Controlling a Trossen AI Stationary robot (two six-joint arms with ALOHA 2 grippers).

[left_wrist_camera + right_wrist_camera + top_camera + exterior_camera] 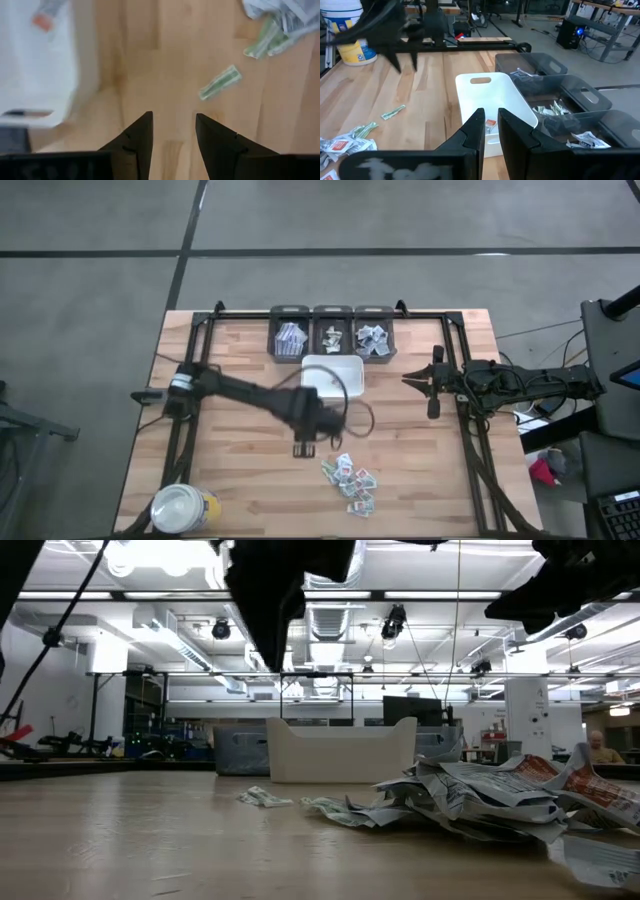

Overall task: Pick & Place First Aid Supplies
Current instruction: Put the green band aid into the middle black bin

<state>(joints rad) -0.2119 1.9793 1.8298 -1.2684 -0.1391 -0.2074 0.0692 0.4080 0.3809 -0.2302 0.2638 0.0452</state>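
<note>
The first aid supplies lie as a loose pile of small paper packets [350, 480] on the wooden table near its front edge; they also show in the low view [480, 802]. One green packet [220, 82] lies flat apart from the pile. Another packet [491, 123] lies inside the white tray [345, 368]. My left gripper [173, 120] hangs open above bare wood, pointing down, between the tray and the pile, with nothing between its fingers. My right gripper [491, 117] waits at the table's right side, level, its fingers a narrow gap apart and empty.
Three dark bins [332, 335] with sorted packets stand in a row behind the tray. A yellow jar with a white lid [185, 508] stands at the front left corner. A black frame [200, 330] runs along the table's back and sides.
</note>
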